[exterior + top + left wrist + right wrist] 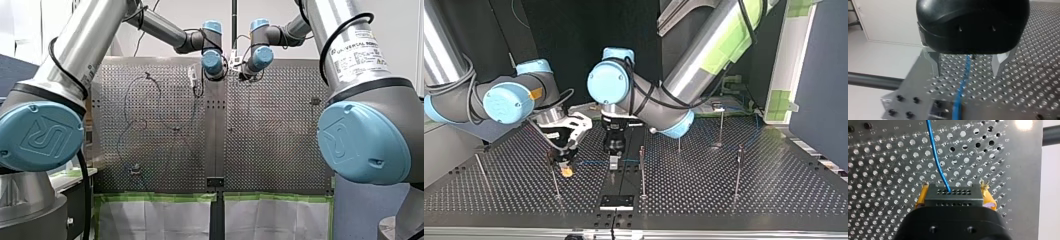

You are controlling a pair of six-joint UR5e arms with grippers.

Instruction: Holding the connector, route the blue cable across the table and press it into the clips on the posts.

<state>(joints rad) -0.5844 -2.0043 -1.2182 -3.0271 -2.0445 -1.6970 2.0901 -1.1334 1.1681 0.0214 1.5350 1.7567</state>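
1. Two claws work at the middle of the tabletop; these notes run along the top view, left to right.
2. My right claw has its yellow pads clamped on the connector, a black block. A thin post stands just beside this claw.
3. Blue cable leaves the connector and lies low over the tabletop. Its long axis runs nearly level toward the view's right.
4. My left claw is spread wide and astride the cable. No contact shows in the left wrist view, and it grips nothing.
5. Next post stands just to the right of my left claw, and the cable reaches near it. Whether the cable sits in its clip I cannot tell.
6. Judgement: my left arm is nearer that post, so the press falls to it, while my right arm keeps the connector end taut. Further posts stand well apart at the right.
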